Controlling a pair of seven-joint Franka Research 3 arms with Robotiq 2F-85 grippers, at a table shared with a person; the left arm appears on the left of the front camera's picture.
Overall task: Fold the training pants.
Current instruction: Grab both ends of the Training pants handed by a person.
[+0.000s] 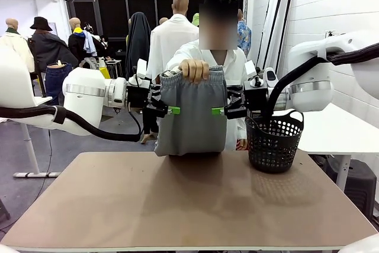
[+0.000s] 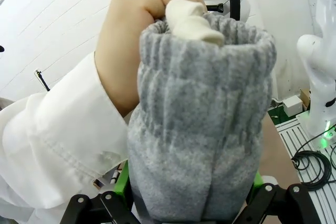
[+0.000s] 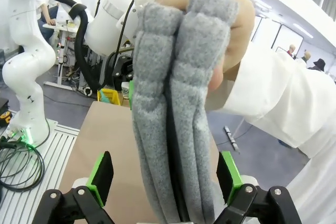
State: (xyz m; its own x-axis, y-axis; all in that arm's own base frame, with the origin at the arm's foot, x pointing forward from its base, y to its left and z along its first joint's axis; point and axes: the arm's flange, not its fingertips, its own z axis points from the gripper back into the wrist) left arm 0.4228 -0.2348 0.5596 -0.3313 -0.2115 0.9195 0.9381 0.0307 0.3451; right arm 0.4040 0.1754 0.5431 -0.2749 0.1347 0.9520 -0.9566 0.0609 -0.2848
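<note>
The light grey training pants [image 1: 192,122] hang from a person's hand [image 1: 194,69], which grips the bunched waistband above the far side of the table; their lower end hangs above the tabletop. My left gripper [image 1: 170,110] is at the pants' left edge and my right gripper [image 1: 220,111] at the right edge, both at mid height. In the left wrist view the pants [image 2: 205,103] stand between the open jaws of the left gripper [image 2: 189,195]. In the right wrist view the folded cloth [image 3: 173,77] hangs between the right gripper's [image 3: 165,182] spread green pads [image 3: 101,176], with a gap on each side.
A black perforated basket [image 1: 273,141] stands on the table's far right, just right of my right gripper. The brown tabletop [image 1: 189,199] stretches bare toward the near edge. The person in a white coat stands behind the pants.
</note>
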